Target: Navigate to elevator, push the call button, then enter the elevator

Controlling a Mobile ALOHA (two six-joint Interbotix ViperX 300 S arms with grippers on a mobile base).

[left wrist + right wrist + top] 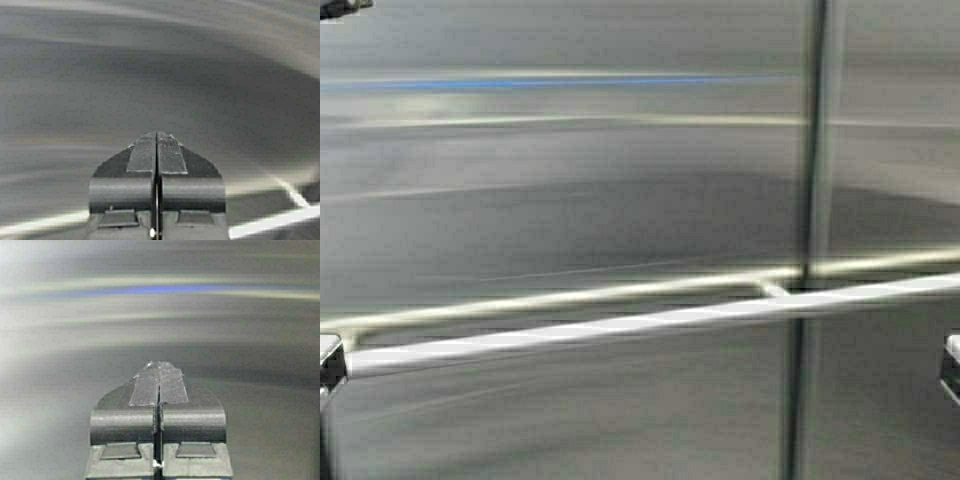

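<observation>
The elevator's brushed steel cabin wall (570,200) fills the high view at close range. A tubular handrail (620,325) crosses it low down, rising slightly to the right. A vertical panel seam (810,180) runs down the right part of the wall. My left gripper (156,135) is shut with nothing in it and points at the steel wall; a stretch of the handrail (280,222) shows beside it. My right gripper (159,365) is shut and empty too, facing the steel panel (160,305). The call button is out of view.
The steel wall stands directly ahead and close across the whole width. The handrail juts out from it on a short bracket (772,290). No floor or doorway shows in any view.
</observation>
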